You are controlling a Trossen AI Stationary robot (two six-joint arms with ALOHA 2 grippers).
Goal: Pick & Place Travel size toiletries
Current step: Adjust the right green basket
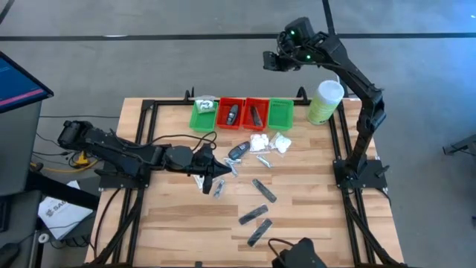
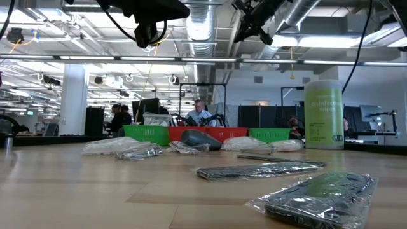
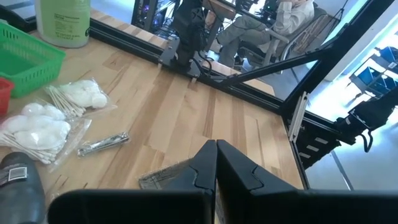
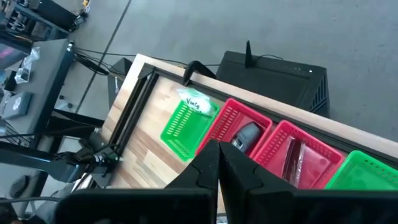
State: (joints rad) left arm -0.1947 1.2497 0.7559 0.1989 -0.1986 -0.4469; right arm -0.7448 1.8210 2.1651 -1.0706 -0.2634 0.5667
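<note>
Several toiletries lie on the wooden table: white soft packets (image 1: 259,141) (image 3: 34,130), a black oval piece (image 1: 238,152), silvery tubes (image 1: 262,160) (image 3: 102,144) and dark grey flat bars (image 1: 264,190) (image 2: 257,170). My left gripper (image 1: 212,177) (image 3: 216,163) is shut and empty. It hovers over the table's left middle, above a silvery wrapped tube (image 1: 219,187) (image 3: 163,178). My right gripper (image 1: 269,61) (image 4: 217,163) is shut and empty, raised high beyond the far edge, above the trays.
Four small trays stand in a row at the far edge: green (image 1: 202,117), red (image 1: 230,113), red (image 1: 255,113), green (image 1: 280,113). They hold a white packet, a black oval piece and a dark bar. A pale green canister (image 1: 325,101) stands at the far right. A dark device with a cable is at the near edge.
</note>
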